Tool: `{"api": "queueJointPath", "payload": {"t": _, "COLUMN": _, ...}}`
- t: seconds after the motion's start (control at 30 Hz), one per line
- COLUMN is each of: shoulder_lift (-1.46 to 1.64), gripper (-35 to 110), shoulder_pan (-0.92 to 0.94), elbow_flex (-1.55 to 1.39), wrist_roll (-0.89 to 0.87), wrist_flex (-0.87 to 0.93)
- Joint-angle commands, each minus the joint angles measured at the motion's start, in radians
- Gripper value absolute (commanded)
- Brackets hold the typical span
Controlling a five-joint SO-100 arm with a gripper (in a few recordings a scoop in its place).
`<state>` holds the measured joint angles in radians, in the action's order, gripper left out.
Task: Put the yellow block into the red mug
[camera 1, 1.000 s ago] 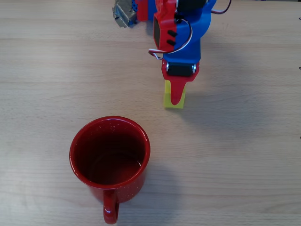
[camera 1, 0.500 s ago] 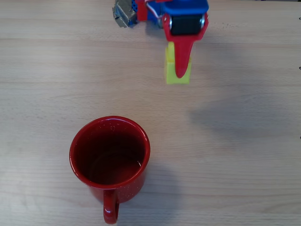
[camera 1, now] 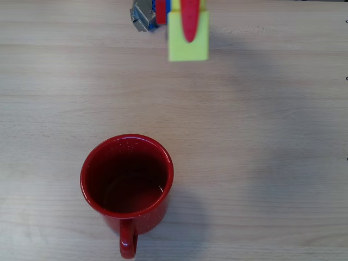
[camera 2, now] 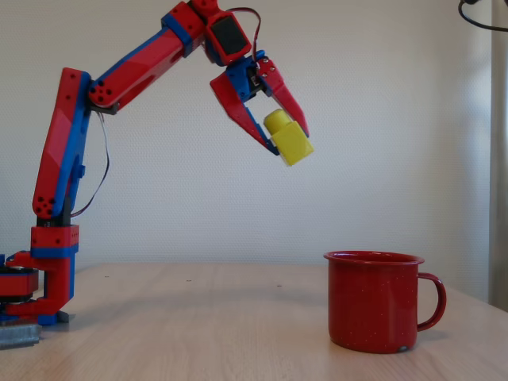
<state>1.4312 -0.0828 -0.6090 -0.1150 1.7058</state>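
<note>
Sitting nearest in the overhead view, on the pale wooden desk (camera 1: 272, 136), the mug (camera 1: 126, 182), upright, mouth open to the camera, dark inside, handle pointing toward the bottom edge. Showing in the fixed view as the mug (camera 2: 375, 300) standing at the right of the desk (camera 2: 198, 325), handle turned right. Lying bare between mug and arm base, a broad stretch of wood grain. Hanging farther back and high in the air, the block (camera 2: 288, 140), tilted, stud pointing up and left, well above the desk and well apart from the mug, up and to the left of its rim in the fixed view. Clamping the block from both sides, the end effector (camera 2: 286, 136), closed onto it between two red fingers, pointing down and to the right. Appearing at the top edge of the overhead view, the block (camera 1: 188, 37) with one red finger (camera 1: 190, 20) crossing its upper face, the end effector (camera 1: 189, 24) cropped by the frame. Rising from the far left of the desk in the fixed view, the red and blue arm (camera 2: 127, 67), bending over at the top. Resting beside the base, a grey metal clamp (camera 1: 142, 15).
</note>
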Motion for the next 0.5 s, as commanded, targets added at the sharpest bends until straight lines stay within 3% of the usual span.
{"api": "queueJointPath", "payload": {"t": 0.0, "shoulder_lift": -0.011, "gripper": 0, "shoulder_pan": 0.020, "elbow_flex": 0.150, "wrist_roll": 0.015, "wrist_flex": 0.017}}
{"api": "queueJointPath", "payload": {"t": 0.47, "shoulder_lift": -0.353, "gripper": 0, "shoulder_pan": 0.141, "elbow_flex": 0.517, "wrist_roll": 0.054, "wrist_flex": -0.009}}
